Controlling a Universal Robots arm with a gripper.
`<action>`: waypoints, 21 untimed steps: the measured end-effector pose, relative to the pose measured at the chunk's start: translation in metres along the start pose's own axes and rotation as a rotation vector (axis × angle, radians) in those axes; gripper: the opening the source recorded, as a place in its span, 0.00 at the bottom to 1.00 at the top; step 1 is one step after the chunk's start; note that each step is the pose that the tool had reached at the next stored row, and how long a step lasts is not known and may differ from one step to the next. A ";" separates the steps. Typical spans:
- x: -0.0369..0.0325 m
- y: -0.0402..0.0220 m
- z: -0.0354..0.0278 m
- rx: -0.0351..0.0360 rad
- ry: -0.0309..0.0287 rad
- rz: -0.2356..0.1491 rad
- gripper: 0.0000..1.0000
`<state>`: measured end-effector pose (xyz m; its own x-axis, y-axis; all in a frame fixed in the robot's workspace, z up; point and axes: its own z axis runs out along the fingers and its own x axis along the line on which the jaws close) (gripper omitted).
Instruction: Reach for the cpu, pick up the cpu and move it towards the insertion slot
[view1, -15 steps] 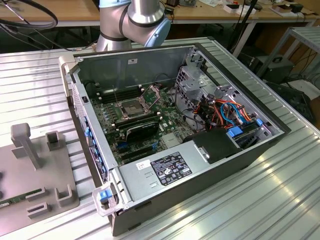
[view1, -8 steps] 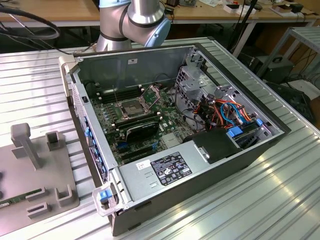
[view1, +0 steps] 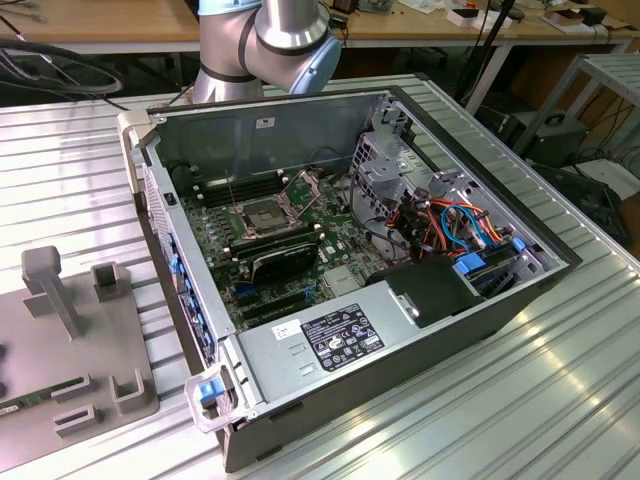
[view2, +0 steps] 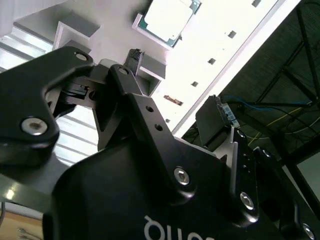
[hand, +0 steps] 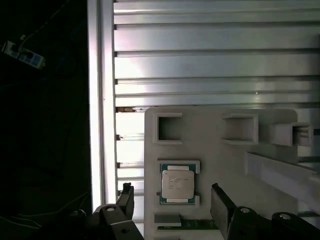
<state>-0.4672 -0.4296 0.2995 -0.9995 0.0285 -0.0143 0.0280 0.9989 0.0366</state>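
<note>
The cpu (hand: 177, 185), a pale square chip, lies flat in a green-edged holder on the grey fixture plate (hand: 210, 150); in the second wrist view the cpu (view2: 167, 17) shows beyond the fingers. My gripper (hand: 172, 202) is open, and its two dark fingertips (hand: 126, 199) stand wide apart on either side of the chip with nothing between them. It hangs clear of the chip, not touching it. In the second wrist view the gripper (view2: 175, 87) shows the same spread. The insertion slot (view1: 256, 216) sits on the motherboard inside the open computer case, its metal bracket (view1: 305, 185) raised.
The fixture plate (view1: 60, 340) lies at the exterior view's left, with an upright post (view1: 50, 285) and several square pockets. The case's walls (view1: 260, 125), drive cage (view1: 385, 165), cables (view1: 450, 225) and power supply (view1: 330, 340) surround the motherboard. The ribbed metal table (view1: 520, 400) ends beside the plate.
</note>
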 end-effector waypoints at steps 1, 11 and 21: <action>-0.0009 -0.0013 0.0038 0.0000 0.0000 0.000 0.72; -0.0033 -0.0123 0.0260 0.0000 0.0000 0.000 0.72; -0.0064 -0.0164 0.0476 0.0001 0.0042 0.001 0.72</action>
<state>-0.4605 -0.4445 0.2514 -0.9995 0.0289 -0.0101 0.0286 0.9989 0.0364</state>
